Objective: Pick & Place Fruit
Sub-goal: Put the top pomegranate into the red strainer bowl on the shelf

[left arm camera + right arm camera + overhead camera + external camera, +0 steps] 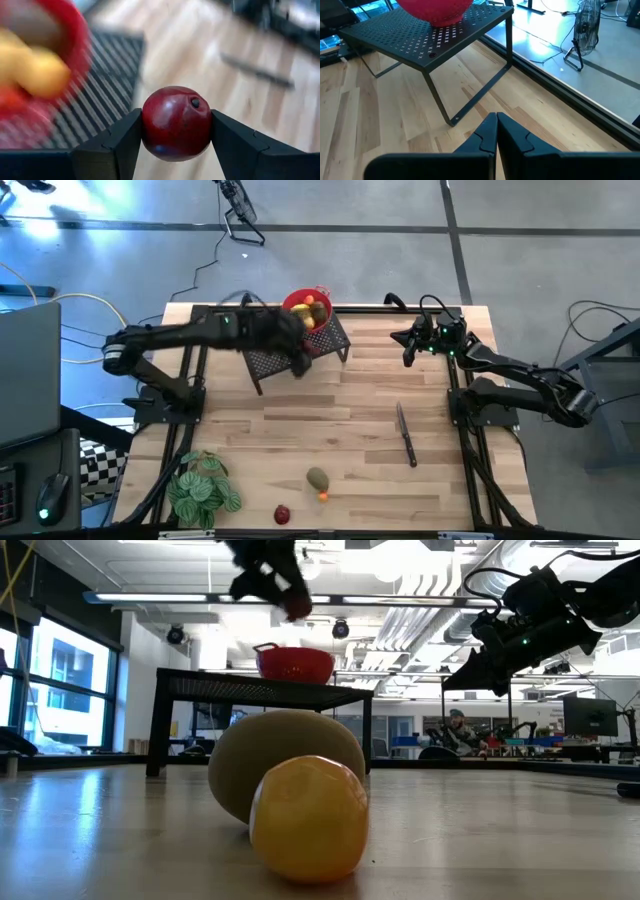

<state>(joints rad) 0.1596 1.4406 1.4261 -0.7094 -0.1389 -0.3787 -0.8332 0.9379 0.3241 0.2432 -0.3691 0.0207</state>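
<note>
My left gripper [176,131] is shut on a dark red ball fruit [176,123], raised above the black perforated stand [300,350] beside the red mesh bowl [307,308]; the low view shows the left gripper [290,602] high over the stand. The bowl stands on the stand and holds yellow and orange fruit [312,315]. On the table near the near edge lie an olive-green oval [317,478], a tiny orange fruit [324,496] and another dark red ball [282,514]. My right gripper [496,131] is shut and empty, raised near the table's far right corner [410,350]. My left gripper pinches the dark red ball between its two fingers [125,137], one pad on each of its opposite sides [150,125]. The ball is lifted clear of the table and the stand, its small stem pit [195,103] turned toward the wrist camera.
A knife [405,434] lies on the table's right half. A green leafy plant [203,488] sits at the near left corner. The black stand's legs [440,107] rest on the table at the far middle. Bare wood [350,410] lies between the stand and the near fruit.
</note>
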